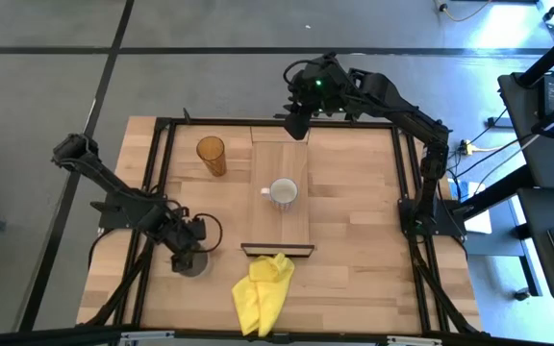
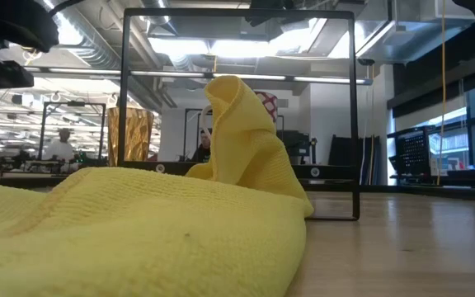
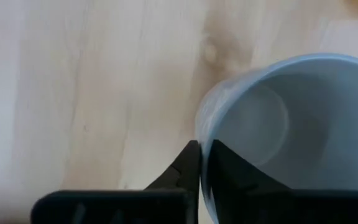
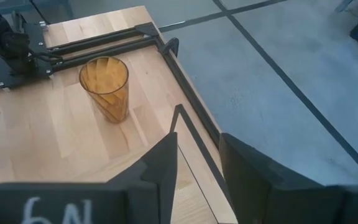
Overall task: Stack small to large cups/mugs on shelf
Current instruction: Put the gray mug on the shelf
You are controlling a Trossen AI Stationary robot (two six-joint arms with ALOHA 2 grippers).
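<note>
Ceramic is what the grey mug (image 1: 190, 261) appears to be — rigid, fairly heavy for its size, smooth-glazed and liable to chip if knocked against the frame. It stands on the surface at the near left, and the left end effector (image 3: 202, 163) is clenched on its rim, one finger inside the wall and one outside, as the left wrist view shows. A rim pinch like this should hold, I judge, but the glaze may be slippery and the mug could swing on so narrow a grip; lifting slowly and keeping it upright seems wise.

On the shelf (image 1: 279, 161), a pale plank running from far to near at the middle of the surface, the white mug (image 1: 283, 192) stands upright about halfway along, its handle to the left. The amber tumbler (image 1: 211, 155) stands on the surface far left of the shelf, apart from it — it looks like thin plastic, light and tippable, best taken around its body or at the rim.

The right end effector (image 1: 298, 125) hovers over the far end of the shelf, its fingers parted and empty. A yellow cloth (image 1: 263, 292) lies crumpled just beyond the shelf's near end.
</note>
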